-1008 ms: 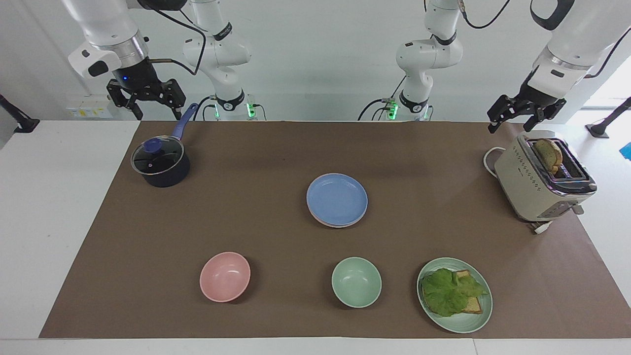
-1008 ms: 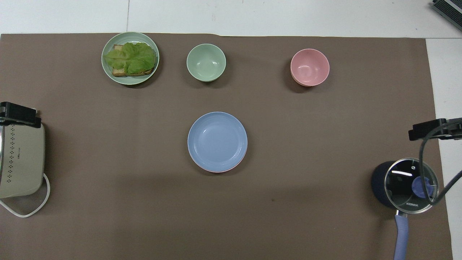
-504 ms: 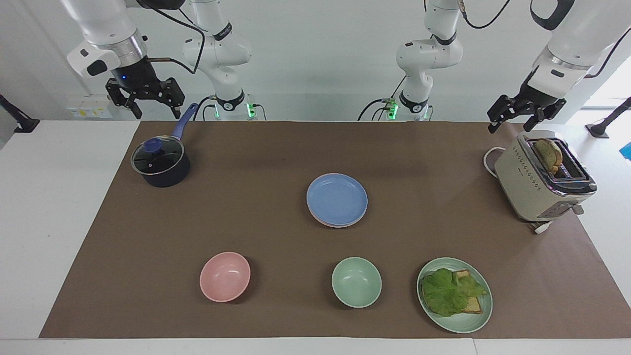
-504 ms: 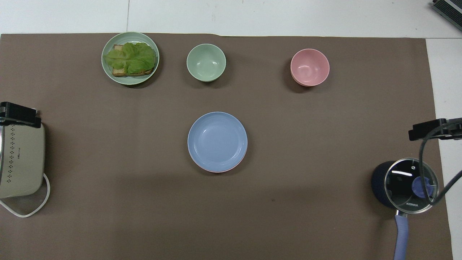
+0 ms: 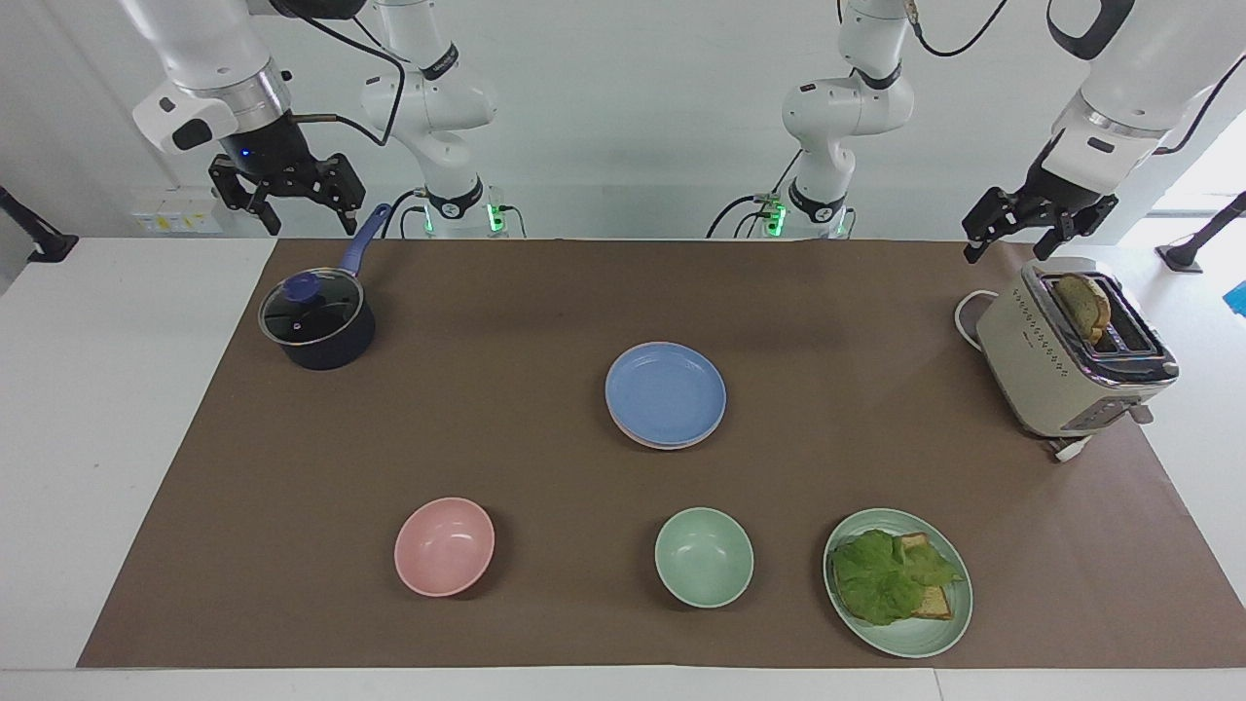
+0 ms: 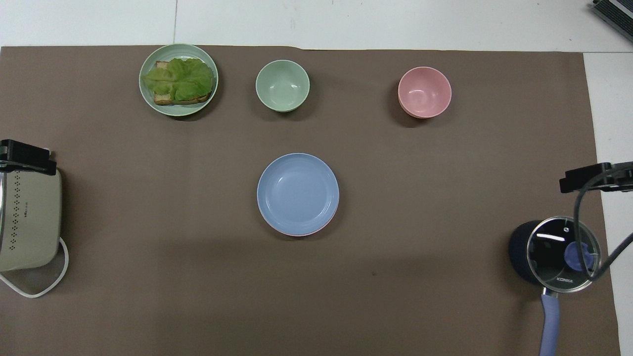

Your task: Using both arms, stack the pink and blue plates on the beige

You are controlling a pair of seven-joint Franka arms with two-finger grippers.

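Nothing has budged in the last second; right gripper (image 5: 285,202) hangs over the saucepan (image 5: 317,323) handle, jaws apart and empty; left gripper (image 5: 1017,226) waits above the toaster (image 5: 1069,352), jaws apart too. Well out from both, mid-mat, blue plate (image 5: 666,393) tops the stack, pink plate (image 6: 298,233) rim peeking under it, beige hidden. Looks finished to me.

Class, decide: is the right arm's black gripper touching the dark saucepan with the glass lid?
Apart. The facing view shows the right gripper hanging open in the air above the dark saucepan, with brown mat showing between them.
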